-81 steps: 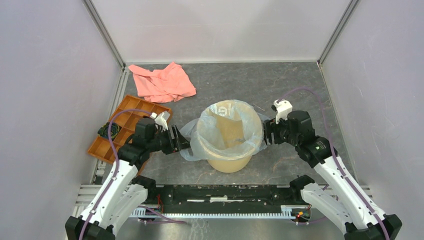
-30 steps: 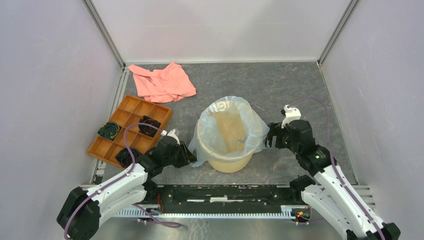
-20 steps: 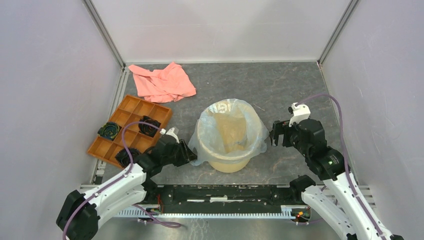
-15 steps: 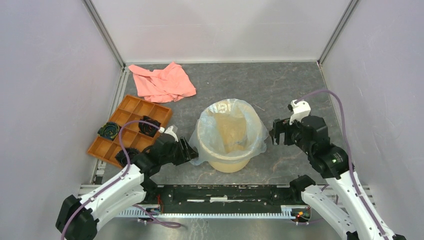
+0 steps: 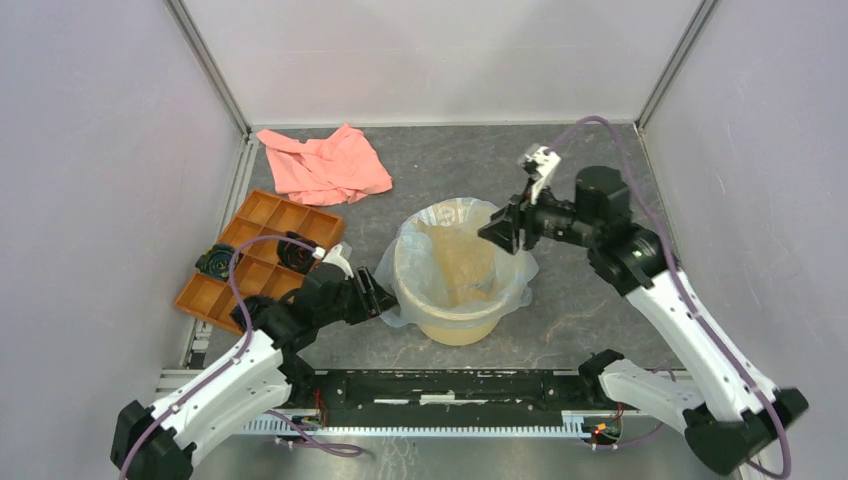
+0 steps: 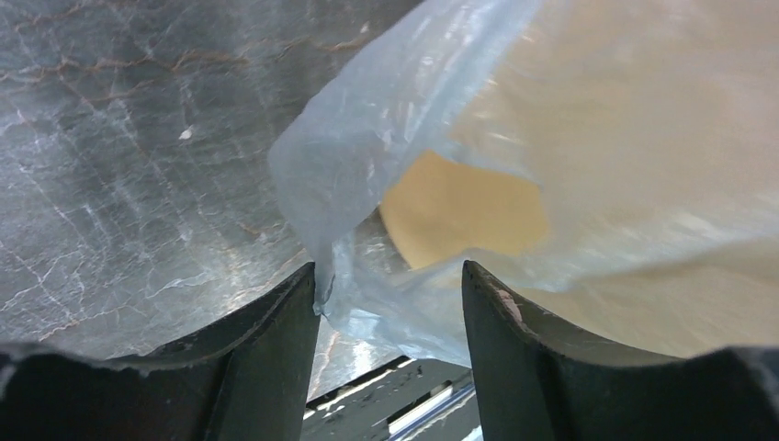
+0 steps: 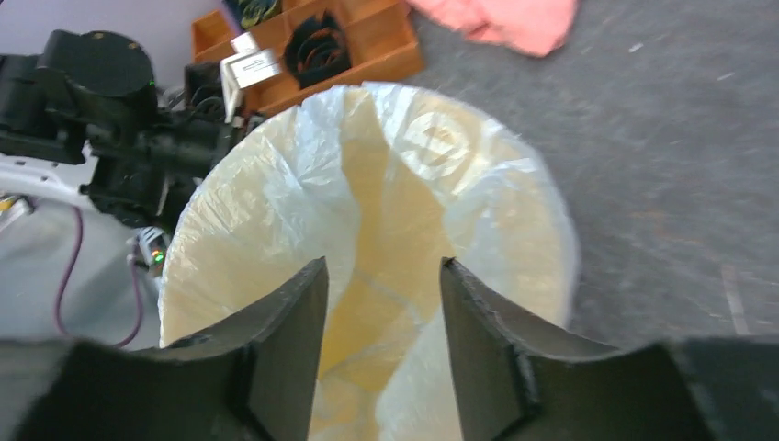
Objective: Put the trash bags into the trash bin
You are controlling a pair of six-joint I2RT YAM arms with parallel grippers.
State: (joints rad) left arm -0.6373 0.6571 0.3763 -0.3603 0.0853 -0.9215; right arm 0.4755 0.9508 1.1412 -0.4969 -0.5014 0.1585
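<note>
Pale walls enclose a dark, marbled worktop. The left pincer is released, its jaws standing either side of a loose flap of the trash bag without clamping it. The right pincer, also spread and empty, hovers over the trash bin. The bag lines the bin, draped over its rim. An orange tray holds black coils, and a pink cloth lies behind.

Trash bin blocks the centre of the tabletop; orange tray crowds its left edge, pink cloth the far-left corner — the right side appears passable.
</note>
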